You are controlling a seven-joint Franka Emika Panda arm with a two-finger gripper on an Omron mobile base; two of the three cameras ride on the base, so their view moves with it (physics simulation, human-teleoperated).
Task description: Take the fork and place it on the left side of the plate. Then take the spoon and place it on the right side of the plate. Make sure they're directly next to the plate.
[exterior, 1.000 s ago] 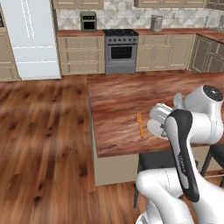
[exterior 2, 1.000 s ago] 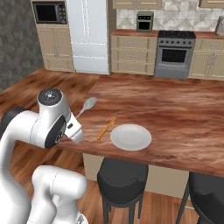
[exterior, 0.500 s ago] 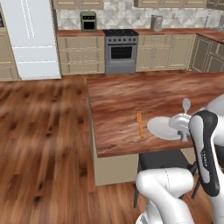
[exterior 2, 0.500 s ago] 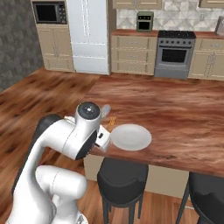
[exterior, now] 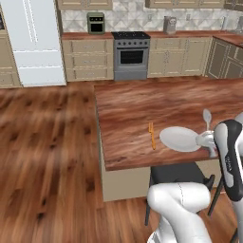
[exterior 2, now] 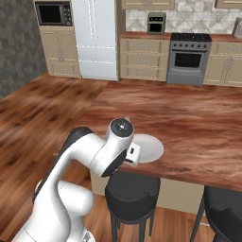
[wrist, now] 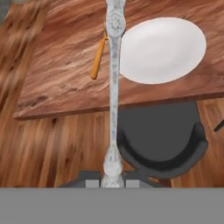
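The grey metal spoon is pinched by its handle end in my gripper, which is shut on it. In the hand view the spoon runs straight up the picture, its bowl over the counter between the fork and the plate. The orange fork lies flat on the wooden counter just left of the round pale plate. In the left base view the spoon is lifted and appears at the plate's right edge, with my gripper below it at the counter's near edge. The fork and the plate stay apart.
A black stool stands under the counter's near edge, below my hand. My white arm hides the counter left of the plate in the right base view. Cabinets and a stove line the far wall.
My arm has swung from the fork's side to the plate's left edge, carrying the spoon. Fork and plate have not moved.
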